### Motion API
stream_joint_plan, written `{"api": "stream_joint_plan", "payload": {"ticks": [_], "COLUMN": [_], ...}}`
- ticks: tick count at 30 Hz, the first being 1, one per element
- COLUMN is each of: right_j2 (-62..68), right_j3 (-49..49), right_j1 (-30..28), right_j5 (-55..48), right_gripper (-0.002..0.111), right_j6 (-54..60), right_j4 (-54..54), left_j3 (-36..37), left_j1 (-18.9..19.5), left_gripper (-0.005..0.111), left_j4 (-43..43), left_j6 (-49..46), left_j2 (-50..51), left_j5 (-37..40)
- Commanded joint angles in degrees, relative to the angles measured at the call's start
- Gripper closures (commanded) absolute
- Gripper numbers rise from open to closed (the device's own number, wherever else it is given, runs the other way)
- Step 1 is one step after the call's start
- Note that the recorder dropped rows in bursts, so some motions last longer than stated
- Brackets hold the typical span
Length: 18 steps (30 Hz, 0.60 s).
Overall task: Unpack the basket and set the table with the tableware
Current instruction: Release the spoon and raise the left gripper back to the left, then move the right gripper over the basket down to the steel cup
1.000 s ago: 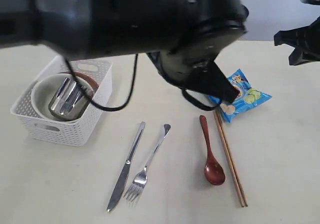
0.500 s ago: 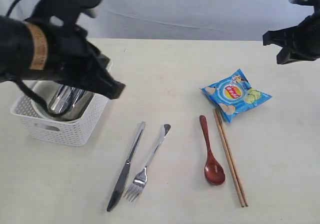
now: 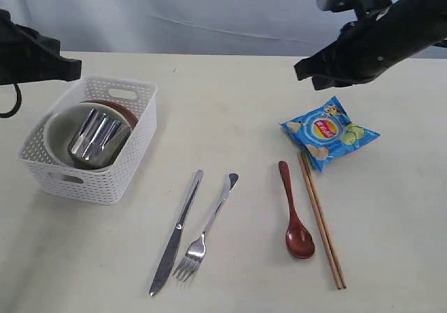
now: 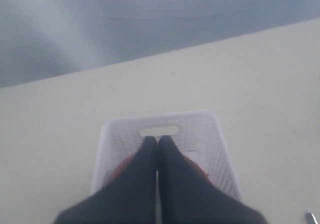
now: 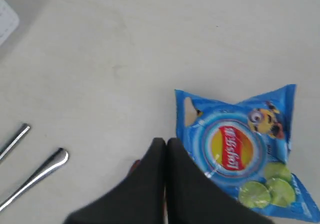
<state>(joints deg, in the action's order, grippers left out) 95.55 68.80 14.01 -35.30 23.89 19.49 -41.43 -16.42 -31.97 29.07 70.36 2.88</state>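
The white basket (image 3: 98, 184) stands at the left of the table (image 3: 230, 117). It holds a cream bowl (image 3: 56, 128) with a steel cup (image 3: 98, 138) lying in it and a reddish-brown plate (image 3: 122, 110) behind. On the table lie a knife (image 3: 176, 233), fork (image 3: 206, 229), dark red spoon (image 3: 295, 219) and chopsticks (image 3: 321, 219). My left gripper (image 3: 75, 65) hovers shut above the basket's far left corner; its wrist view shows the tips (image 4: 158, 140) together over the basket (image 4: 210, 134). My right gripper (image 3: 300, 72) is shut and empty, above the table beside the chip bag; its tips (image 5: 166, 141) meet.
A blue chip bag (image 3: 330, 133) lies right of centre, touching the far ends of the chopsticks; it fills much of the right wrist view (image 5: 240, 144). The knife handle (image 5: 15, 139) and fork handle (image 5: 40, 176) show there too. A grey backdrop rises behind the table's far edge.
The left arm, which blocked most of the view, has swung off to the left edge above the basket. The right arm has moved in from the right to above the chip bag.
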Motion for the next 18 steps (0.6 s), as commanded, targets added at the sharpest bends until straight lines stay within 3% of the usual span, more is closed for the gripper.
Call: {"api": "stream_joint_plan", "payload": {"ticks": [1,8,13,18], "right_j2": [0.1,0.0,0.0,0.0], "right_j3": [-0.1,0.7,2.8,4.5], "right_j1": [3.9,7.5,10.3,13.7], "right_j5": [4.3,5.6,0.1,0.9], "right_gripper": [0.109,0.109,0.109,0.109], "right_j6": [0.6,1.0,2.1,8.4], "right_j4": [1.7,1.7,1.7,2.7], "left_j3": [0.3,-0.7,-3.3,-3.6], "left_j1": [3.4,4.0,8.5,12.8], "left_gripper": [0.107,0.107,0.107,0.107], "left_j4": [0.8,0.5,0.5,0.6], "left_j6": [0.5,0.5,1.1,1.8], "left_j2": [4.4,13.6,15.5,15.1], "left_j5": [-1.5,-4.1,-4.1,-2.9]}}
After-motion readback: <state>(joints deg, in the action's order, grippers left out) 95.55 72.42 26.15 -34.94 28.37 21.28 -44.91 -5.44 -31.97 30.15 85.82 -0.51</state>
